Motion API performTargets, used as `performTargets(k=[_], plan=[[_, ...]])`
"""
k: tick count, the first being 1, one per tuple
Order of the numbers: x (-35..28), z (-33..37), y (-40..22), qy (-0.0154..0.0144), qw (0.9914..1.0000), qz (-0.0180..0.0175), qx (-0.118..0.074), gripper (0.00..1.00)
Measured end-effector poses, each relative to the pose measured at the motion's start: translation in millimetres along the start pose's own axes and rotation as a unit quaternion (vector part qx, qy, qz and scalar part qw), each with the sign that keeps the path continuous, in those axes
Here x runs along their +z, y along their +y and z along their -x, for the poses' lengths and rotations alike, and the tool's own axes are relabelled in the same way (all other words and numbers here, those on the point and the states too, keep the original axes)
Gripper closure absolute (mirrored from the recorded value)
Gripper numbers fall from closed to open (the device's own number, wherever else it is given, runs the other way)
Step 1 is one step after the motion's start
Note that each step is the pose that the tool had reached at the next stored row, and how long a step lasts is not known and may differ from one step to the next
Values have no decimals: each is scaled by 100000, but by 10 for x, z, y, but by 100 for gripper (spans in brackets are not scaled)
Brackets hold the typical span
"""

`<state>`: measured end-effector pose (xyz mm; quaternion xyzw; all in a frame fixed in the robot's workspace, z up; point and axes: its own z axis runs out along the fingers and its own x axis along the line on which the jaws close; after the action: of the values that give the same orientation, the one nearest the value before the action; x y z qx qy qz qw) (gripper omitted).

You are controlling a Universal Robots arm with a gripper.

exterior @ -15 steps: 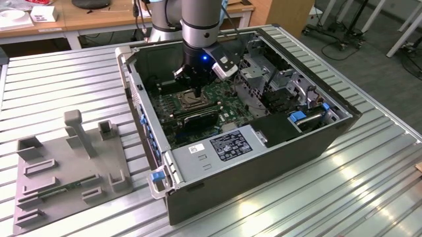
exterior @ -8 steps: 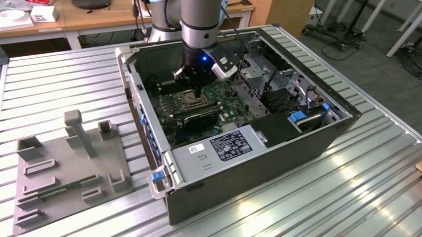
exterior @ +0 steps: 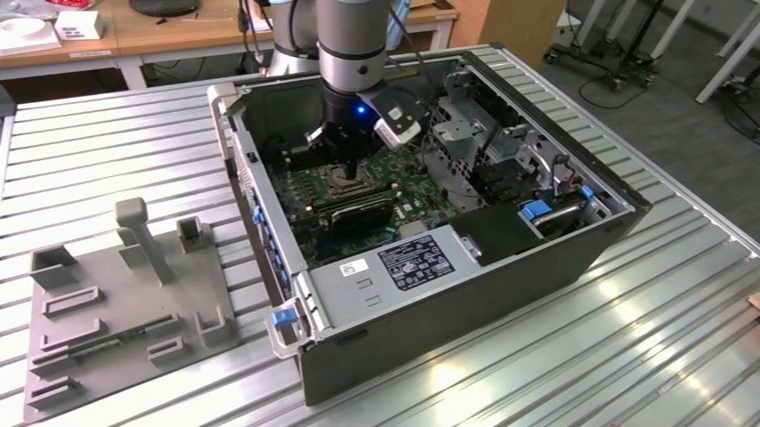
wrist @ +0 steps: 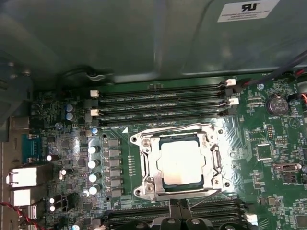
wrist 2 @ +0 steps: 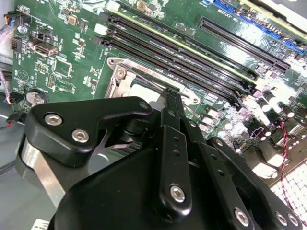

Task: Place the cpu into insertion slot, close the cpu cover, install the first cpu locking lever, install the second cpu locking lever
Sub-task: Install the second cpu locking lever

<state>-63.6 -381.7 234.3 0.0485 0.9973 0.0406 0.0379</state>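
Note:
The cpu point(wrist: 181, 163) lies flat in the insertion slot point(wrist: 165, 184), its pale metal face showing through the window of the cpu cover point(wrist: 146, 160), which lies down over it. A thin wire lever point(wrist: 205, 198) slants up from the socket's edge nearest my fingers. My gripper point(wrist: 177, 211) hangs just off that edge, shut, with nothing visibly between its fingers. In the second wrist view the black fingers point(wrist 2: 171, 103) press together in front of the socket's silver frame point(wrist 2: 125, 79). In the exterior view my gripper point(exterior: 344, 169) reaches down into the open case, over the socket point(exterior: 349, 189).
Long black memory slots point(wrist: 158, 103) flank the socket on both sides. The computer case point(exterior: 475, 294) has tall walls, a drive cage point(exterior: 475, 142) and cables at the exterior view's right. A grey fixture board point(exterior: 119, 302) lies on the table at the exterior view's left.

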Motion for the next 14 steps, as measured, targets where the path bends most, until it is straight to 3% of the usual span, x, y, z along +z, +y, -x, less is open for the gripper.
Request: performTargets(k=[4,14], plan=[[24,-25,-4,-67,100000,12,-5,90],[171,-81,-22,-85,100000,7,-9,90]])
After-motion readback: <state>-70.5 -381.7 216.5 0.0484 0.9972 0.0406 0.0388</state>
